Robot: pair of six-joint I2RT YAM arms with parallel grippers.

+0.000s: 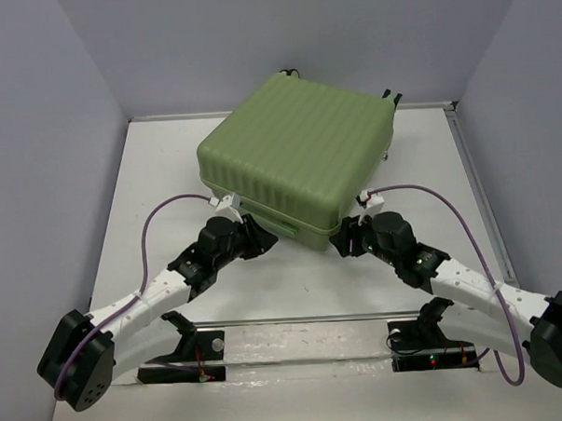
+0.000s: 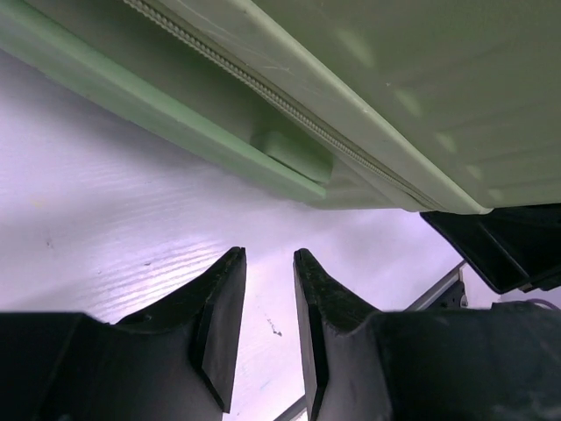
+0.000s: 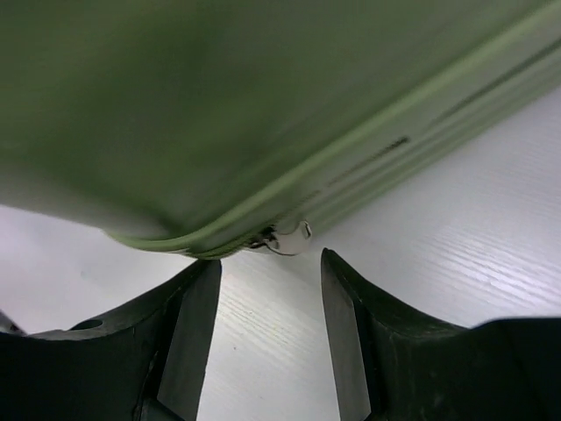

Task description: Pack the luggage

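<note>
Left fingers [image 2: 226, 298] were narrowly parted, right fingers [image 3: 197, 307] wider, both empty. Light-green ribbed hard-shell suitcase [image 1: 297, 144] lay shut, flat on the white table [image 1: 158, 179], just ahead of both, zipped edge running crosswise. Metal zip pull [image 3: 294, 237] sat dead ahead of my right fingers, so right arm was nearer.

- Luggage [image 1: 297, 149]: hard plastic shell, ribbed, matt green.
- Zip pull [image 3: 293, 237]: bright, shiny metal.
- Table [image 2: 105, 219]: white, fine wood-grain texture, slight sheen.
- Fingers [image 2: 221, 326]: black matt plastic, smooth.
</note>
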